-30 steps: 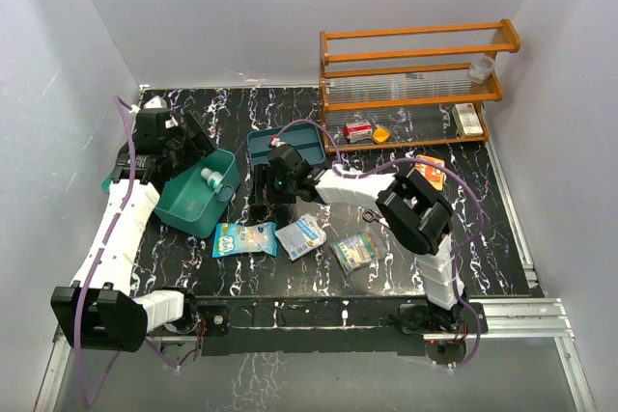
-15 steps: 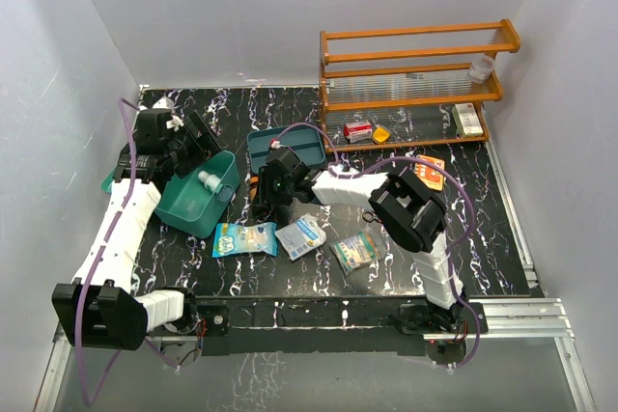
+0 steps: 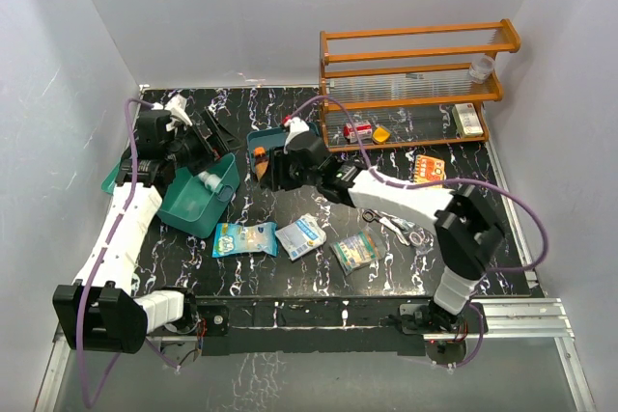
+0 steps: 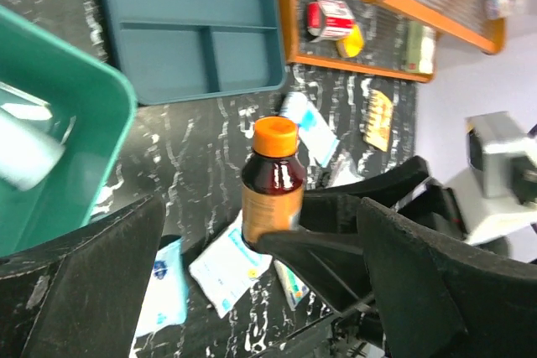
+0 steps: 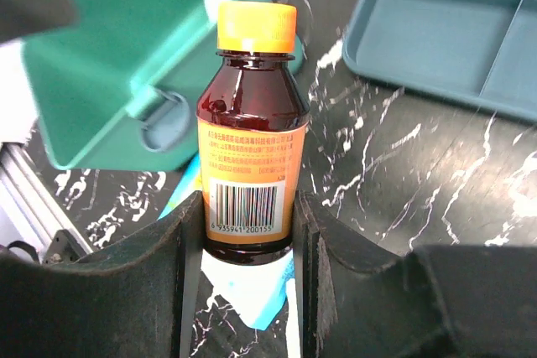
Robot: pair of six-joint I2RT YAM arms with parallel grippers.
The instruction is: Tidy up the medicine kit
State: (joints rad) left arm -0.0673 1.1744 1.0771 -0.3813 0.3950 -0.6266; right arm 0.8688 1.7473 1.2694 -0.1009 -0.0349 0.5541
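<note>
The medicine kit [image 3: 198, 202] is a teal-green box lying open at the left of the table, with a white bottle [image 3: 209, 178] inside it. It also shows in the left wrist view [image 4: 59, 115] and the right wrist view [image 5: 126, 39]. My right gripper [image 3: 273, 169] is shut on a brown bottle [image 5: 250, 140] with an orange cap and holds it upright above the table, just right of the kit. Both fingers [image 5: 186, 232] press the bottle's label. My left gripper [image 3: 206, 138] hangs open and empty over the kit's far edge, facing the brown bottle [image 4: 273, 186].
A darker divided tray [image 3: 266, 137] lies behind the right gripper. Three sachets [image 3: 243, 237] [image 3: 301, 234] [image 3: 354, 250] lie near the front edge, scissors [image 3: 401, 229] to their right. An orange rack [image 3: 415, 74] with small boxes stands at the back right, an orange packet [image 3: 430, 169] in front of it.
The right gripper closed on the brown bottle and raised it off the table as the arm stretched out. The left gripper opened wider and moved a little to the right, toward the bottle.
</note>
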